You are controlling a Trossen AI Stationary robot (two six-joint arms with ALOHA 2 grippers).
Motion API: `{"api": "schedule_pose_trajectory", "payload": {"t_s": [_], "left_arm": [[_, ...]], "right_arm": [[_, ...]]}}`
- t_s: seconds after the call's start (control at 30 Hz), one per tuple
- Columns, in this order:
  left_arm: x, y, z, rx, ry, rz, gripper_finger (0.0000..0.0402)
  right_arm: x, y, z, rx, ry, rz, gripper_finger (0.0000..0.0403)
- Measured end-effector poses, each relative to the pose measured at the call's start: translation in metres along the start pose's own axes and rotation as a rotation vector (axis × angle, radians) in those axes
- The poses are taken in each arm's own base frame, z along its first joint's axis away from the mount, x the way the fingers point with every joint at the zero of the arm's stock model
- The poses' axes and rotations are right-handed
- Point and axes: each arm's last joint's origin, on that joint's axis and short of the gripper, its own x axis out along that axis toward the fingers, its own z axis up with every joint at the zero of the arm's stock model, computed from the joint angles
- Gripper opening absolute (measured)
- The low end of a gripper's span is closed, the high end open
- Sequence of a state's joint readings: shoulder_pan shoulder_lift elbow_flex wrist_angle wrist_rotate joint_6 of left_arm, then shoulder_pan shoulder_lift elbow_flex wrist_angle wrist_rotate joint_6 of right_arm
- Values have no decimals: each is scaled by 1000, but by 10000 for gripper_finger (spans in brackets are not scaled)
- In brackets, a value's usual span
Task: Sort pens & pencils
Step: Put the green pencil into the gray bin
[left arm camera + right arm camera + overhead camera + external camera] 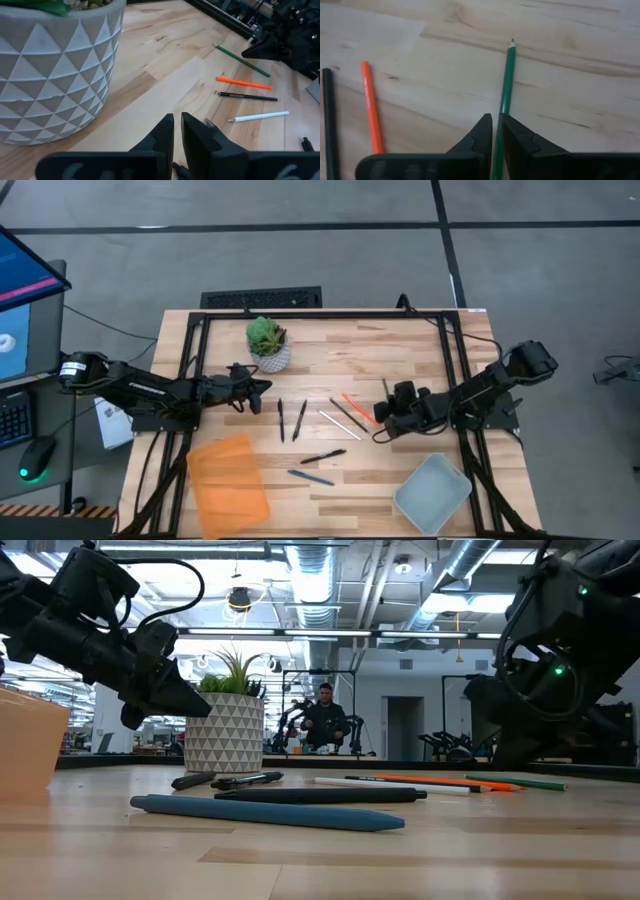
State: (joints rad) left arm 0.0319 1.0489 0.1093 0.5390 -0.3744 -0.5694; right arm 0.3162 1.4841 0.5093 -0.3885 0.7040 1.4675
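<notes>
Three black pens (300,420) and a blue one (311,477) lie flat mid-table. Right of them lie the pencils: white (338,423), orange (357,408) and green (507,75). My left gripper (262,390) is shut and hangs in the air beside the plant pot (268,348), left of the pens. My right gripper (496,125) is part open and hovers over the near end of the green pencil, whose length runs on past the fingertips. In the low view the green pencil (520,782) lies flat on the table.
An orange tray (228,480) sits at the near left and a grey-blue tray (432,492) at the near right. A thin dark stick (247,96) lies between the orange and white pencils. A person sits in the room far behind the table.
</notes>
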Motion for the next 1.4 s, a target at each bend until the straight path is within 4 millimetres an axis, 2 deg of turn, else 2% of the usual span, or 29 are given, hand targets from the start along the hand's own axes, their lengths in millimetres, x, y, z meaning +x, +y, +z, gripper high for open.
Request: {"api": "schedule_pose_trajectory", "payload": {"t_s": [0.33,0.97,1.4], "left_arm": [[0,0,-1,4,8,4,25],[0,1,-1,10,10,4,25],[0,1,-1,10,10,3,25]], "right_arm": [[6,1,7,53,-9,-1,92],[10,1,12,26,10,-11,93],[8,4,7,16,15,18,93]]}}
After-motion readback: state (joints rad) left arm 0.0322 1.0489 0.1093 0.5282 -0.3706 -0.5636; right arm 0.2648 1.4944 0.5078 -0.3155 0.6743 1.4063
